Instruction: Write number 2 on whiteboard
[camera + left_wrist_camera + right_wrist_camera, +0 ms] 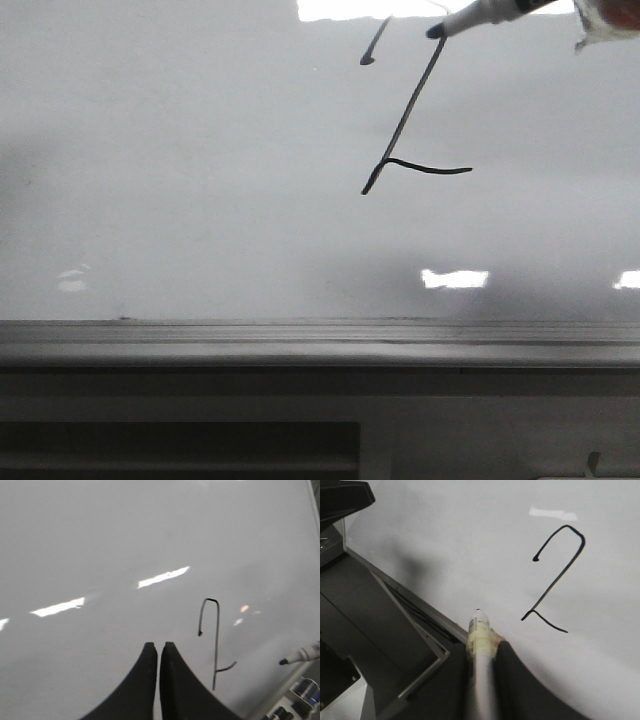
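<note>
Ink on the whiteboard (200, 200) forms the number 2 (405, 120): a hooked top, a long slanted diagonal and a short wavy base stroke running right from the foot of that diagonal. It sits right of centre, in the upper part of the board, well above the grey ledge (300, 340) along the near edge. No printed label or brand can be read anywhere.

A white marker (481, 665) is pinched between the fingers of the right gripper (482, 652); its dark tip hangs just off the board, beside the top of the figure, in the front view. The left gripper (158, 652) has its jaws pressed together with nothing between them, hovering over bare board left of the figure.
</note>
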You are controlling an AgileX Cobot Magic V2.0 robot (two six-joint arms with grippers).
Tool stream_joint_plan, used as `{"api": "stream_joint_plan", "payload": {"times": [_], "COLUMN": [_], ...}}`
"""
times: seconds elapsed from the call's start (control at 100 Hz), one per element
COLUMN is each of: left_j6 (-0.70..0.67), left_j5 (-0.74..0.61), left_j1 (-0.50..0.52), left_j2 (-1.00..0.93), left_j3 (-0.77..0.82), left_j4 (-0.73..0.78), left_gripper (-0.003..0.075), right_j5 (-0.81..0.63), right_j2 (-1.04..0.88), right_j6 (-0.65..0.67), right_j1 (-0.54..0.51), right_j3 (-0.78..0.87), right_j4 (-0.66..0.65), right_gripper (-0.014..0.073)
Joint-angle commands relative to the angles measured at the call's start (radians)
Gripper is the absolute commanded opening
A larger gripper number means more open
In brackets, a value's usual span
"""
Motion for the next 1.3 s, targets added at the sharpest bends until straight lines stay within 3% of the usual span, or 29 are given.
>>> {"api": "stream_joint_plan", "payload": {"times": [0.0, 0.26, 0.44, 0.61, 0.71, 1.29], "left_j6": [-0.007, -0.006, 0.047, 0.047, 0.077, 0.1], "left_j5": [-0.039, -0.085, -0.09, -0.076, -0.043, -0.017], "left_j1": [-0.072, -0.289, -0.39, -0.401, -0.402, -0.402], "left_j2": [0.034, 0.166, 0.264, 0.338, 0.365, 0.44], "left_j3": [-0.031, -0.051, -0.123, -0.177, -0.202, -0.229], "left_j4": [-0.021, 0.006, 0.052, 0.055, 0.055, 0.092], "left_gripper": [-0.002, -0.0014, 0.0102, 0.0262, 0.0314, 0.0314], "right_j5": [0.036, 0.153, 0.201, 0.199, 0.201, 0.224], "right_j2": [0.061, 0.219, 0.291, 0.313, 0.318, 0.319], "right_j6": [-0.022, -0.122, -0.141, -0.155, -0.157, -0.176], "right_j1": [-0.005, -0.005, 0.01, 0.045, 0.051, 0.051], "right_j3": [-0.065, -0.152, -0.207, -0.24, -0.251, -0.252], "right_j4": [0.043, 0.072, 0.072, 0.072, 0.066, 0.066], "right_gripper": [-0.0062, -0.0062, -0.0062, -0.0062, -0.0062, -0.0067]}}
